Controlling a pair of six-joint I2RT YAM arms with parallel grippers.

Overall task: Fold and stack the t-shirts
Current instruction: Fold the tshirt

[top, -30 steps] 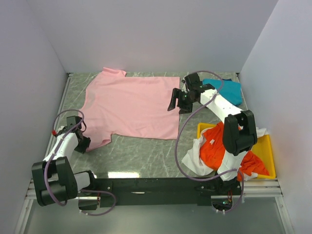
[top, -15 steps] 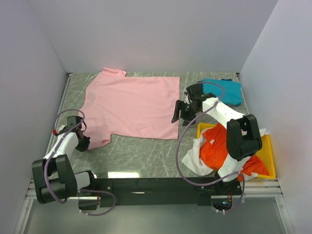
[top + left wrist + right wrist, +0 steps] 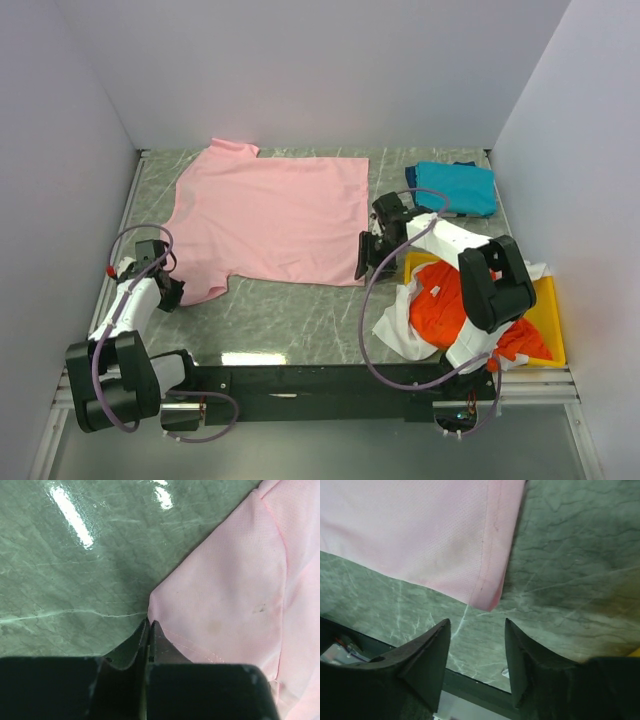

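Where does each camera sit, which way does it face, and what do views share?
Top external: above, behind the bases, facing down on the table; left arm and right arm show.
Left wrist: on the left arm, facing down; left tool shut on the pink t-shirt sleeve.
Right wrist: on the right arm, facing down at that shirt's hem corner; right tool open.
All share the pink t-shirt.

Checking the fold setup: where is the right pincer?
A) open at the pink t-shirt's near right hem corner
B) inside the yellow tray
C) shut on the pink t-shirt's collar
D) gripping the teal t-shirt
A: the right pincer stands open, with the hem corner of the pink t-shirt just ahead of its fingers.
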